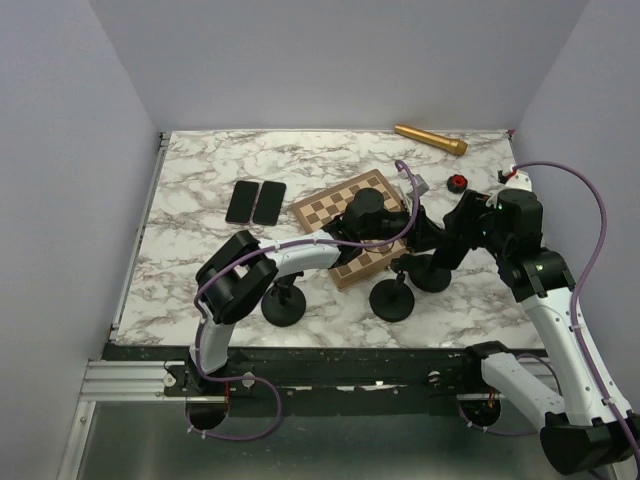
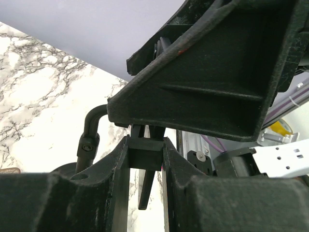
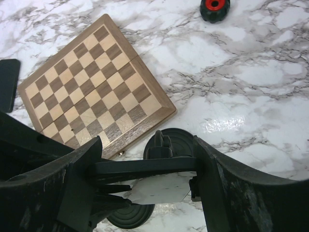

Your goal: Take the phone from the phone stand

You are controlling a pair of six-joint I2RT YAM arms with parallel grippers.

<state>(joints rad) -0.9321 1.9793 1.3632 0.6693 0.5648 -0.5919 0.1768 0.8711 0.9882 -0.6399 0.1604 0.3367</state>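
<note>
In the right wrist view my right gripper (image 3: pixel 147 164) is shut on the black phone (image 3: pixel 159 187), which is seen edge-on with its glossy screen reflecting the marble. It sits above the round base of a black phone stand (image 3: pixel 182 141). In the left wrist view my left gripper (image 2: pixel 145 145) is shut on a black block of the phone stand (image 2: pixel 145 155). In the top view both grippers, left (image 1: pixel 408 224) and right (image 1: pixel 450 242), meet over the stand base (image 1: pixel 432 274). The phone itself is mostly hidden there.
Two more stand bases (image 1: pixel 392 298) (image 1: pixel 284 305) stand near the front. A wooden chessboard (image 1: pixel 352 212) lies to the left of the grippers, with two flat black phones (image 1: pixel 255 202) to its left. A gold cylinder (image 1: pixel 430 139) and a red-and-black knob (image 1: pixel 457 183) lie at the back right.
</note>
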